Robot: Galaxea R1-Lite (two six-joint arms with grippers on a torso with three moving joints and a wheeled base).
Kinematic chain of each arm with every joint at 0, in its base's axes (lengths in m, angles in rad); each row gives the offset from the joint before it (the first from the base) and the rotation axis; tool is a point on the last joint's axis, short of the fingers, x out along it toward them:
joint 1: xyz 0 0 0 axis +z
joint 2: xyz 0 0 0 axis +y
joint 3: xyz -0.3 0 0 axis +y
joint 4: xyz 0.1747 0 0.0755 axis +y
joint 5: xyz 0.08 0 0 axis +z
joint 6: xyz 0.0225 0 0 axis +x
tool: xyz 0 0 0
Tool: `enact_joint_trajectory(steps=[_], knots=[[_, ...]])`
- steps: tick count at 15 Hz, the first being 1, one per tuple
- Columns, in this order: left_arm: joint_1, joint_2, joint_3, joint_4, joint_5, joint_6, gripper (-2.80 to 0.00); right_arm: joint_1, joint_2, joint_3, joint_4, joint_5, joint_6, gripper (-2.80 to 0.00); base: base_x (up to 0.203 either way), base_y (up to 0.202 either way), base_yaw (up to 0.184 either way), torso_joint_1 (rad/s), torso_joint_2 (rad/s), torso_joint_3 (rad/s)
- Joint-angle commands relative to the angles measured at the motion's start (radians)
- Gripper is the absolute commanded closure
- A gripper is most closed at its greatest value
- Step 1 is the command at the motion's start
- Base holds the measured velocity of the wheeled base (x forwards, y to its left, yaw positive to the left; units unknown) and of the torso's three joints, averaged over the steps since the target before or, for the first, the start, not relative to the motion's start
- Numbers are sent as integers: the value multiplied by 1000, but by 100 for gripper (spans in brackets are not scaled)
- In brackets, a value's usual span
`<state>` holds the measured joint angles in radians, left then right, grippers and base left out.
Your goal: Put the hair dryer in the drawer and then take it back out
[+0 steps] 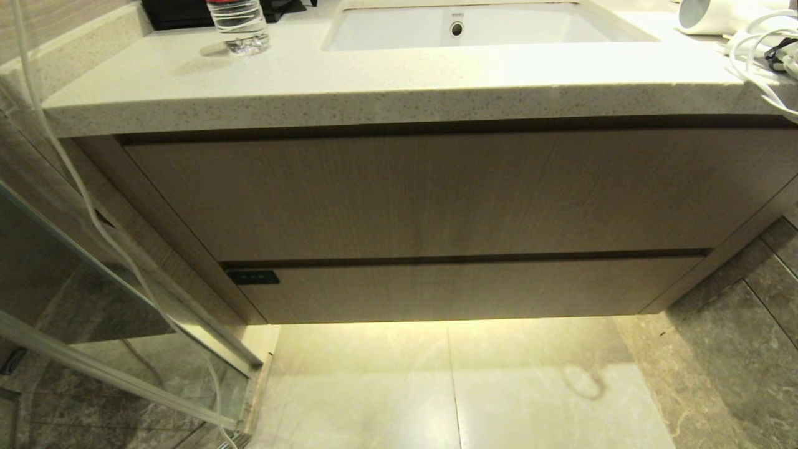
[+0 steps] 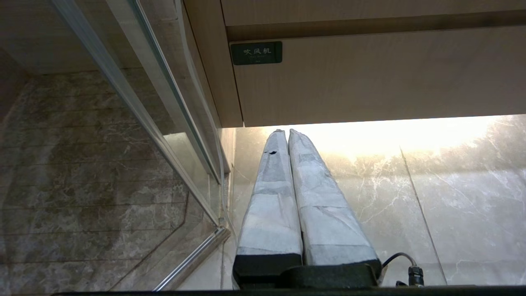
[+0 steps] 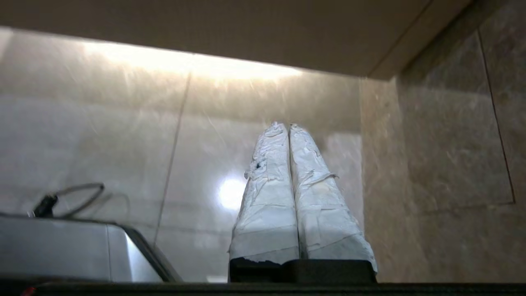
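Dryer (image 1: 717,15) sits up on the table (image 1: 374,87) at the far right corner, cord (image 1: 757,68) spilling over the edge, seen only from the head. Below, the drawer (image 1: 467,290) is shut, under the taller panel (image 1: 436,193). Only the left wrist reads its black label (image 2: 256,52). Left gripper (image 2: 287,133) hangs low by the cabinet's left end, jaws pressed together, empty. Right gripper (image 3: 287,126) hangs over the floor (image 3: 123,135) under the cabinet's right end, jaws together, holding nothing. Bottle (image 1: 240,25) stands left of the sink (image 1: 474,28); glass door (image 1: 93,262) on the left.
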<state>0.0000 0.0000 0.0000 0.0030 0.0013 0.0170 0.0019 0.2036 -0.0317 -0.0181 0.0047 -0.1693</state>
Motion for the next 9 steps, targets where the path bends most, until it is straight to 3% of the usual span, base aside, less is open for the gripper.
enact_joint_trajectory(steps=[1,3,7,9], knots=[[0,0,0,0,0,0,0,7,-197,23,-14,9,47,0,0,0,0,0,0,0],[0,1,0,0,0,0,0,6,-201,32,-35,6,87,0,0,0,0,0,0,0],[0,0,0,0,0,-6,0,6,-202,35,-34,9,78,0,0,0,0,0,0,0],[0,0,0,0,0,-11,0,6,-203,34,-1,4,125,0,0,0,0,0,0,0]])
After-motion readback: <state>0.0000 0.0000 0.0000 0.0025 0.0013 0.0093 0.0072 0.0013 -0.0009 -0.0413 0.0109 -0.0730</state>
